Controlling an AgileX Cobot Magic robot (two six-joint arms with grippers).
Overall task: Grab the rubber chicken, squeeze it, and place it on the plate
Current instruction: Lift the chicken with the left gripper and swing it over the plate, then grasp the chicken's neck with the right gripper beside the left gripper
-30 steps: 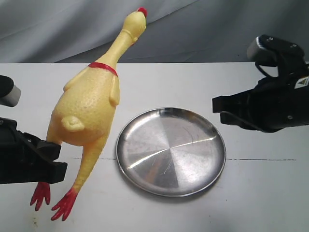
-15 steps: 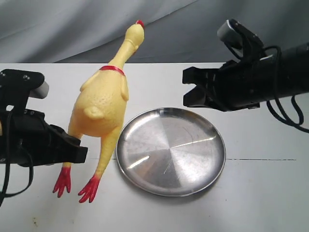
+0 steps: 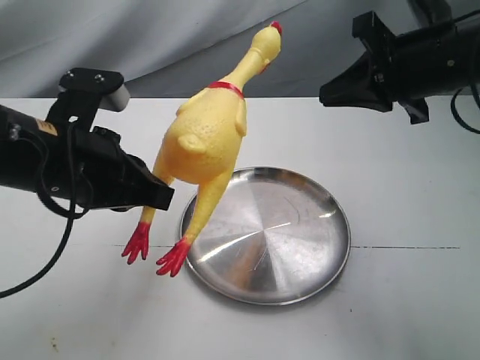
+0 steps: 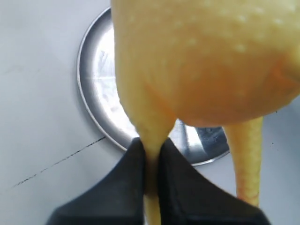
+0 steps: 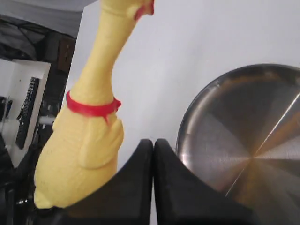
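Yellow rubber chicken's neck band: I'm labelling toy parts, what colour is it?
Red band around the neck of the yellow rubber chicken; clearest in the right wrist view.

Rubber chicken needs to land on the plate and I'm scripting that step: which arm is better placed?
Left. The left tool is shut on one leg of the rubber chicken, which hangs at the plate edge. The right tool is shut, empty, raised near the head.
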